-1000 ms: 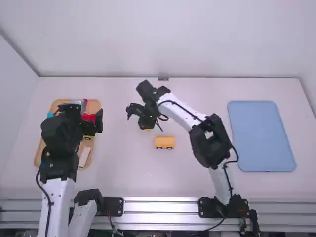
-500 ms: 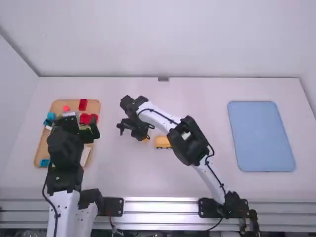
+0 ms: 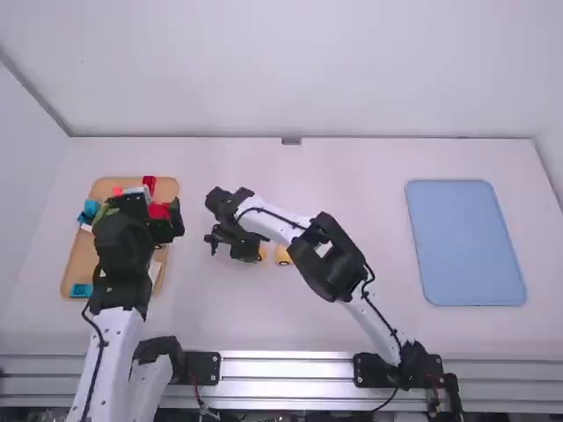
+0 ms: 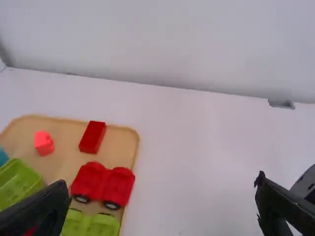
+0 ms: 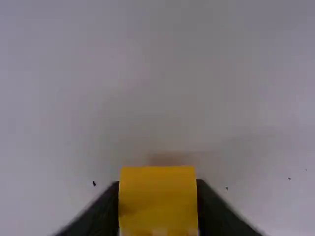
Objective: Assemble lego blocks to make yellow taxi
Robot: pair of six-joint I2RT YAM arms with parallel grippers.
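On the white table [image 3: 387, 325], the tan tray [image 3: 83, 255] holds loose plastic blocks; the left gripper [image 4: 163, 181] is over it, jaws spread and empty. A yellow plastic car piece [image 3: 282, 255] sits beside the right gripper [image 5: 157, 188], which is opening to release a small yellow block [image 5: 157, 202]. Placing that block seems the step; next, let go of it on the table and lift away.

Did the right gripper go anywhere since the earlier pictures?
Yes, the right gripper moved down, closer to the table.
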